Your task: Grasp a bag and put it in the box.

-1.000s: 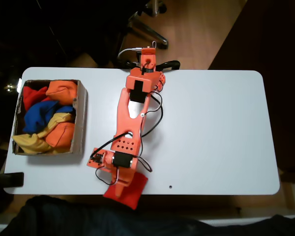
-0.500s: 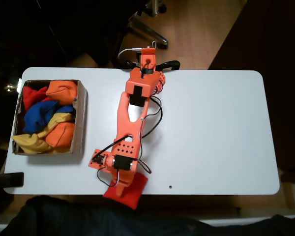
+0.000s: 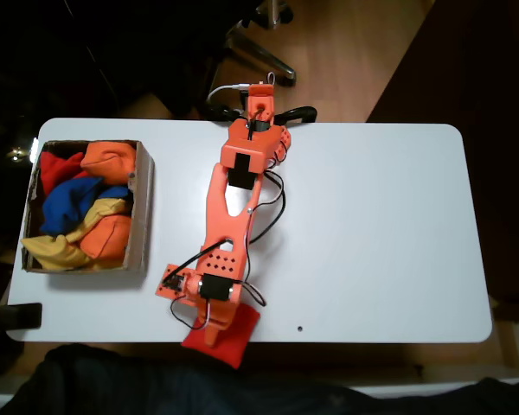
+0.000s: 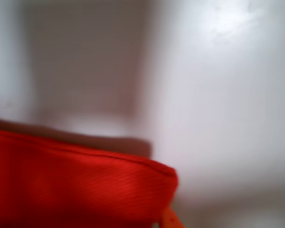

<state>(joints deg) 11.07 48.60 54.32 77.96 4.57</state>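
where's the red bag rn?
In the fixed view, the red bag lies at the table's near edge under the hand, well right of the box.

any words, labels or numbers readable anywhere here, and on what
None can be read.
The box shows plain brown cardboard, no print visible.
The bag is plain red fabric in both views, no label showing.
The arm carries no legible marking at this size.

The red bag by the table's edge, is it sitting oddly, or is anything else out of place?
Yes: in the fixed view the red bag lies at the table's near edge, one corner poking past it, under the gripper. The box is heaped with beanbags, jumbled but contained. Nothing looks spilled or damaged.
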